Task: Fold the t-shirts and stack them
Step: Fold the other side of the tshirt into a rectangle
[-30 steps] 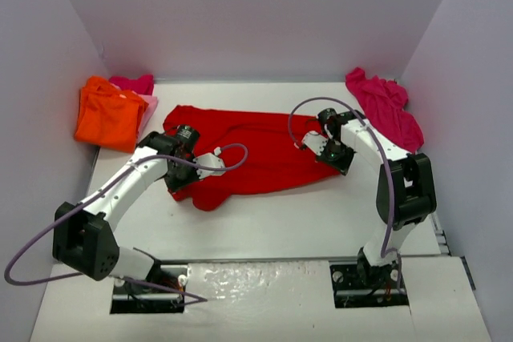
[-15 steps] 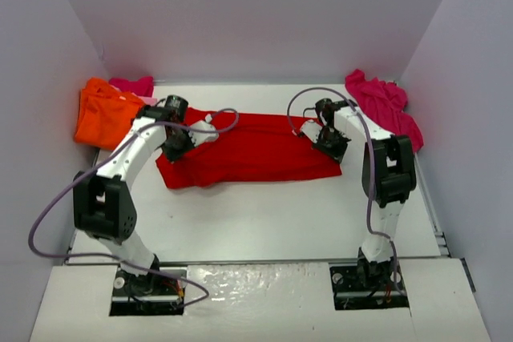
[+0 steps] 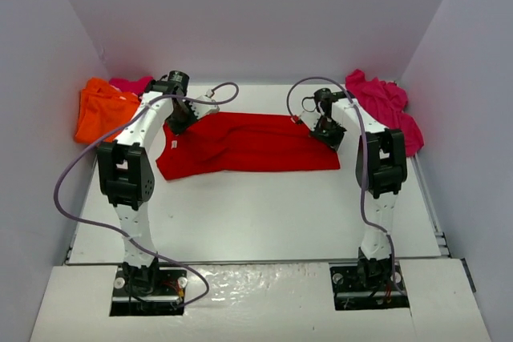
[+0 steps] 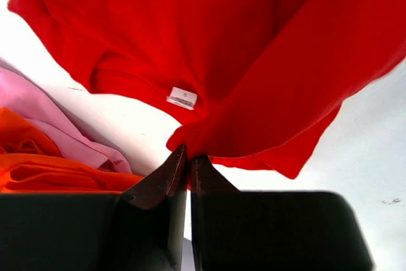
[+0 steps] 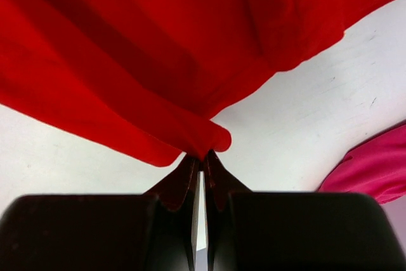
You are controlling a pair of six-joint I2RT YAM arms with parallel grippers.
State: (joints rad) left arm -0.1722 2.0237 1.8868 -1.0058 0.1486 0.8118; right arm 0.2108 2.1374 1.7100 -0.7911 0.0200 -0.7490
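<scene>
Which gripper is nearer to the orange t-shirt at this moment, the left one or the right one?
Left. The left gripper pinches the red t-shirt at its left end, just beside the orange t-shirt; the right gripper pinches the opposite end, much farther away.

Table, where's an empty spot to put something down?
The bare stretch of table between the red t-shirt and the arm bases is free. The far side is crowded: orange t-shirt at the left corner, magenta t-shirt at the right, left end effector and right end effector pinching the red one.
</scene>
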